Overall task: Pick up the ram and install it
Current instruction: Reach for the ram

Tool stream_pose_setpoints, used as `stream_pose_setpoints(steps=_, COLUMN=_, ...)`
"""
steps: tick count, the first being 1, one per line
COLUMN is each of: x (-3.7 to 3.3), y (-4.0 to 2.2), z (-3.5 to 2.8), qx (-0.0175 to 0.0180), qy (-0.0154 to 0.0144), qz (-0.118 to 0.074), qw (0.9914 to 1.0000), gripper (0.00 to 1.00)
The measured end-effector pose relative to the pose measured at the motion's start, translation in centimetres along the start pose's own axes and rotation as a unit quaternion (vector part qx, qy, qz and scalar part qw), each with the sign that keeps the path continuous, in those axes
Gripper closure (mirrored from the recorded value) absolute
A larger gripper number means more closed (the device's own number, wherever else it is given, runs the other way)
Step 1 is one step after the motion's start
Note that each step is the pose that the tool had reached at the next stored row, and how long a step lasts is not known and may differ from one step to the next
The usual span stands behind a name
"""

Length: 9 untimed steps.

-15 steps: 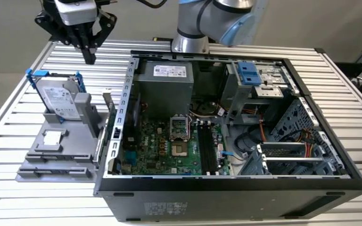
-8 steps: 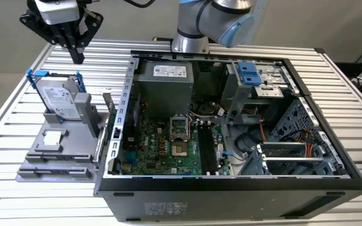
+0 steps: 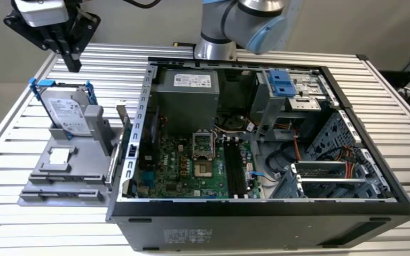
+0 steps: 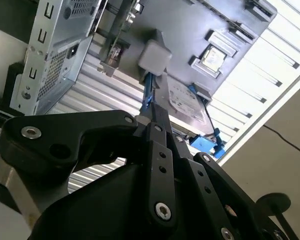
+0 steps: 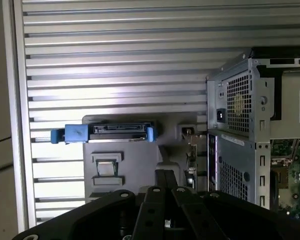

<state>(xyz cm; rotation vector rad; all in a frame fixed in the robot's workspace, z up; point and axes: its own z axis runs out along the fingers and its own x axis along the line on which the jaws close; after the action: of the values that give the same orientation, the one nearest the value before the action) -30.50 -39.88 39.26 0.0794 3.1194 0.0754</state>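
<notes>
Greenish ram (image 5: 192, 165) stands untouched at the grey fixture's (image 3: 55, 178) edge beside the open case (image 3: 262, 229), its black slots (image 3: 235, 170) unfilled, and I see my gripper (image 3: 72, 66) closed on nothing, hovering above.

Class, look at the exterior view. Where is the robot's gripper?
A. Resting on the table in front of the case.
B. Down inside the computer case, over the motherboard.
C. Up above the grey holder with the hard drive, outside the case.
C: the gripper hangs above the hard drive standing in the grey holder, to the exterior view's left of the open computer case.
</notes>
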Motion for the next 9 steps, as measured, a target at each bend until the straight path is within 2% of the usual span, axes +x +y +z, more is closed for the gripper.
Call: stream_pose_setpoints(steps=9, x=2.64, y=-0.13, z=-0.06, qx=0.0000, qy=0.0001, qz=-0.001, qw=1.00000, gripper=1.00)
